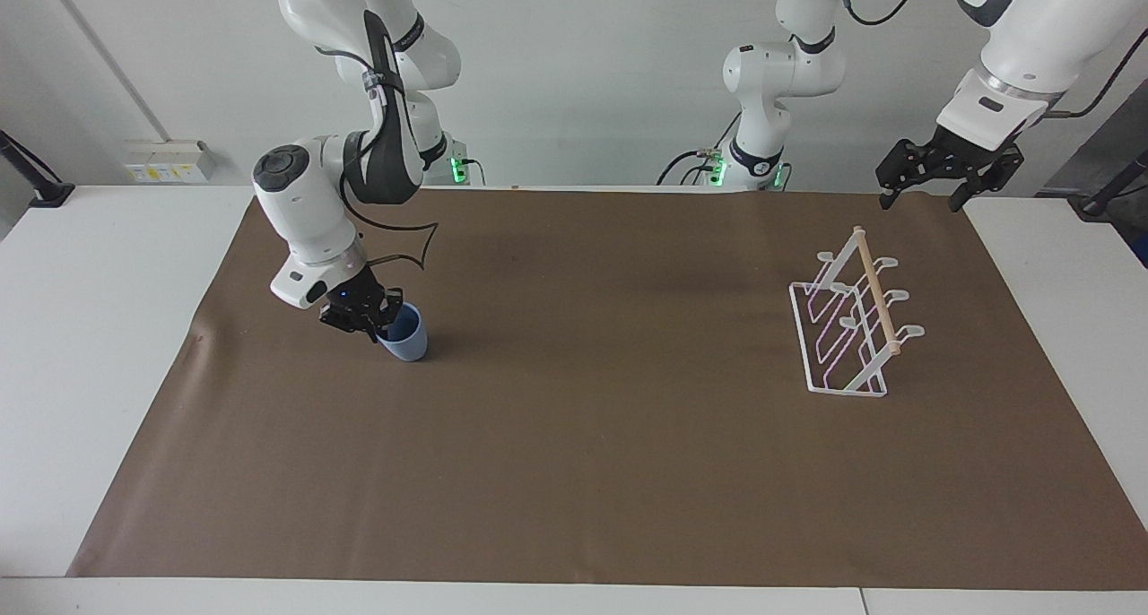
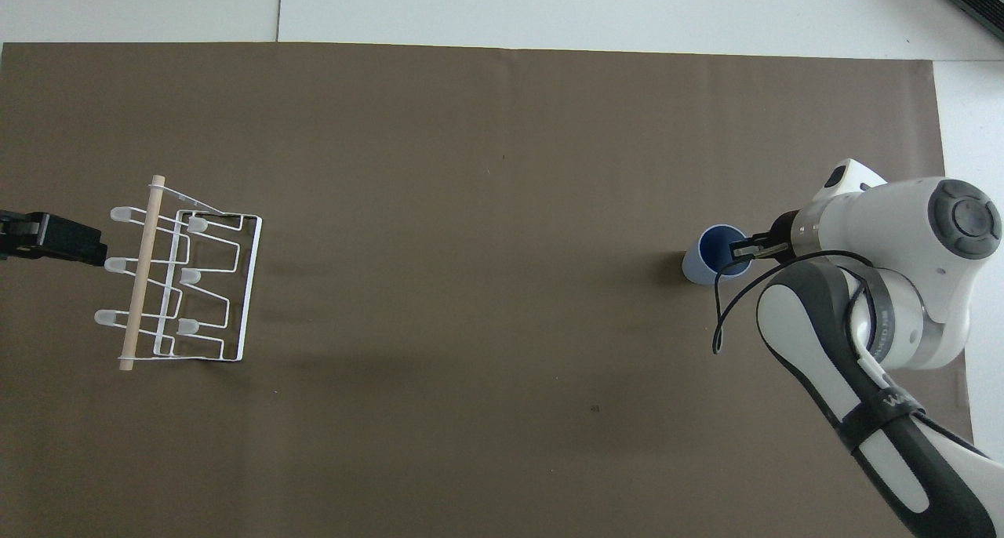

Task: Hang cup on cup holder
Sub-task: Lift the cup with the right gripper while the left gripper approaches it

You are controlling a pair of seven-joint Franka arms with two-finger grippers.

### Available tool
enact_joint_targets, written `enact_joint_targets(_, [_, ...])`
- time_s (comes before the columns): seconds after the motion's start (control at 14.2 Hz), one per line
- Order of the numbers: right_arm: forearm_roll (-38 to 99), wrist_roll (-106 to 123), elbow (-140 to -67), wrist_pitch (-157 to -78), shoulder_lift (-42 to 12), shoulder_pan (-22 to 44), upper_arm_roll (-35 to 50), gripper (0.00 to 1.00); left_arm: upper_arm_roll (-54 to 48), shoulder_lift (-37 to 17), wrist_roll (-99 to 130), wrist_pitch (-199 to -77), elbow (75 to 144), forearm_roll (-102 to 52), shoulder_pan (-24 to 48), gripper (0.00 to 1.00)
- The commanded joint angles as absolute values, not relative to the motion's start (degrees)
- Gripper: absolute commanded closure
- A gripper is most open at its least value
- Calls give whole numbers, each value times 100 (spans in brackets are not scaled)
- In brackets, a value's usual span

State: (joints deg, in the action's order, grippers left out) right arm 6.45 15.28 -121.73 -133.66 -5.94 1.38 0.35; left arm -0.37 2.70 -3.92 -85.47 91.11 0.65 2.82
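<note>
The light blue cup (image 1: 406, 337) stands on the brown mat toward the right arm's end of the table, mouth up and slightly tilted; it also shows in the overhead view (image 2: 708, 257). My right gripper (image 1: 375, 326) is shut on the cup's rim, one finger inside the mouth and one outside, as the overhead view (image 2: 739, 249) also shows. The white wire cup holder (image 1: 874, 301) with its wooden dowel stands toward the left arm's end (image 2: 141, 275). My left gripper (image 1: 920, 201) (image 2: 90, 245) is open and empty, up in the air beside the holder.
The brown mat (image 1: 592, 436) covers most of the white table (image 1: 99, 346). The left arm's base (image 1: 758, 162) stands at the robots' edge of the table.
</note>
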Motion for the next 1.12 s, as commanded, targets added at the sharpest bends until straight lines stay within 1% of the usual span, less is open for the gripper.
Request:
enact_joint_targets(0.0, [861,1644,-11630,-12869,-554,123,79,100,9,466,-360,-8666,9360,132,378,0])
enact_joint_targets(0.21, [1614,1608,-11233,-12692,-519,132,263,100,9,466,-360,-8675,9360,132,378,0])
enact_joint_targets(0.35, [2090,1618,-10813,-12377,-606,132,395,100,9,466,-369,-8710,9360,132,378,0])
enact_joint_targets(0.42, [2422,1608,-10732,-12366,-641,132,456,100,9,466,-369,-8710,9360,132,378,0])
enact_joint_targets(0.7, [4425,1705,-10714,-12322,-633,201,579,100,-9,457,-448,-8807,9360,70,378,0])
enact_joint_targets(0.84, [5051,1696,-10731,-12305,-589,411,641,100,-18,466,-448,-8876,9413,1,387,0])
enact_joint_targets(1.05, [6095,1810,-10793,-12183,-606,448,642,100,-26,501,-553,-8938,9492,-202,404,0])
